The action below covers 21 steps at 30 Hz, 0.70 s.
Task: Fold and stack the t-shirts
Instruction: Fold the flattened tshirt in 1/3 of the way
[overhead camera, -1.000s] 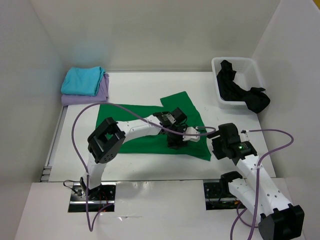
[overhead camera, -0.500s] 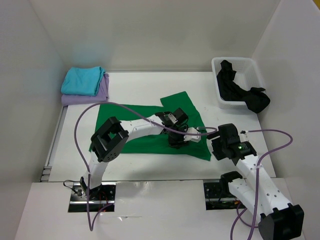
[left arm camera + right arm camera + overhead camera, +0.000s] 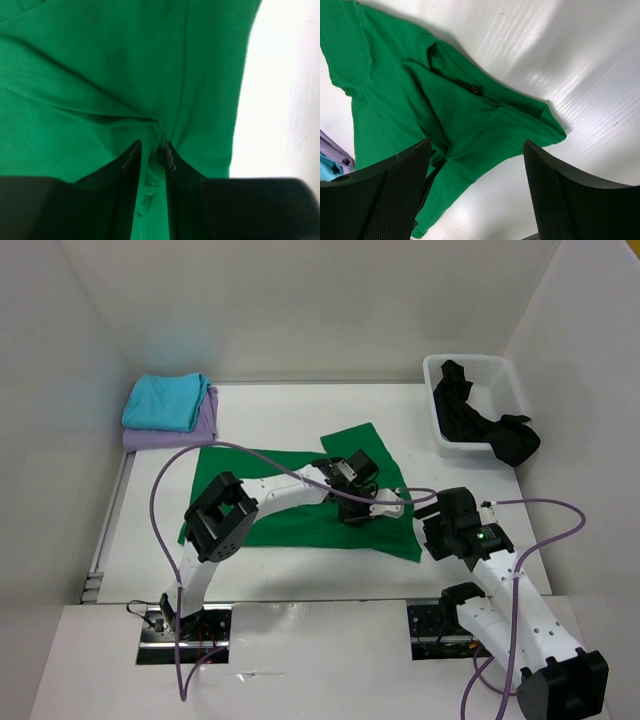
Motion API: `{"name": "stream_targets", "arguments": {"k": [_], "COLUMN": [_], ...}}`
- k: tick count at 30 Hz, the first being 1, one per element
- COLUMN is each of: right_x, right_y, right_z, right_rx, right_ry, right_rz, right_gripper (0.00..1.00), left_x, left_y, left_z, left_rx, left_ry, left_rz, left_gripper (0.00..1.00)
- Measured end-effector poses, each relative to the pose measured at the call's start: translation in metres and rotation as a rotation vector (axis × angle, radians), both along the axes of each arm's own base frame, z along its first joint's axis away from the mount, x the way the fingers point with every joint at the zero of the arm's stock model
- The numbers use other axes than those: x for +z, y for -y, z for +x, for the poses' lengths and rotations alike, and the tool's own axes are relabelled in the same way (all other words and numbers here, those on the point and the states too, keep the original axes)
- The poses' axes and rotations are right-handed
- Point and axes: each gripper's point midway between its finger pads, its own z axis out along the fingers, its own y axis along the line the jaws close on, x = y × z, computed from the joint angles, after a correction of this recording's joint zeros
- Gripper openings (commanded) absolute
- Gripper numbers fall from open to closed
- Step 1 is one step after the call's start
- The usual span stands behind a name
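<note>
**Item 1, green t-shirt** [image 3: 300, 525]: laid out flat near the middle of the table [image 3: 290, 410], with one sleeve pointed toward the far side. Wrinkles are seen at its right part, and the collar with a small dark label is shown in the right wrist view [image 3: 470, 110].

**Item 2, left gripper** [image 3: 352, 508]: lowered onto the right part of the green t-shirt. In the wrist view its fingers [image 3: 131, 162] are drawn narrow, and a small ridge of green cloth lies between the tips [image 3: 152, 145], not yet pinched. Creases are seen spreading from that spot.

**Item 3, right gripper** [image 3: 438, 525]: placed at the right edge of the green t-shirt, near the left gripper. Its fingers [image 3: 395, 195] are spread wide and nothing is gripped between them [image 3: 476, 147]. The cloth is not touched.

**Item 4, turquoise t-shirt** [image 3: 165, 402]: folded and stacked on item 5 at the far left corner of the table.

**Item 5, lavender t-shirt** [image 3: 170, 436]: folded, at the bottom of the stack, its edge shown beneath the turquoise one.

**Item 6, black t-shirt** [image 3: 480, 420]: crumpled in the white bin [image 3: 475, 360] at the far right, with part draped over the near rim.
</note>
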Motion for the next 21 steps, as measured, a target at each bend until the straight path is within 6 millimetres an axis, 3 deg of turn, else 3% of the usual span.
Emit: {"name": "stream_targets", "arguments": {"k": [2,5,8,14,18,19,20,21], "right_x": [0.000,0.000,0.000,0.000,-0.004,-0.004,-0.004,-0.004], "right_y": [0.000,0.000,0.000,-0.001,-0.001,-0.002,-0.002,-0.002], "right_z": [0.000,0.000,0.000,0.000,-0.002,-0.002,-0.002,-0.002], "right_rx": [0.000,0.001,0.003,0.008,0.010,0.010,0.011,0.011], "right_ry": [0.000,0.000,0.000,-0.001,-0.010,-0.010,-0.008,-0.009], "right_rz": [0.000,0.000,-0.002,0.004,0.005,0.005,0.007,0.008], "right_gripper": [0.79,0.79,0.79,0.79,0.78,0.78,0.78,0.78], "left_x": [0.002,0.001,0.000,0.001,0.003,0.003,0.004,0.004], "left_y": [-0.001,-0.005,-0.007,-0.014,-0.029,-0.033,-0.037,-0.040], "left_z": [0.004,0.005,0.007,0.020,0.053,0.060,0.068,0.074], "left_rx": [0.008,0.015,0.020,0.099,0.244,0.277,0.313,0.343], "left_ry": [0.002,-0.005,-0.003,-0.004,0.026,0.036,0.045,0.053], "left_rz": [-0.004,0.004,0.010,0.013,0.010,0.011,0.010,0.010], "left_gripper": [0.33,0.24,0.00,0.00,0.03,0.08,0.23,0.27]}}
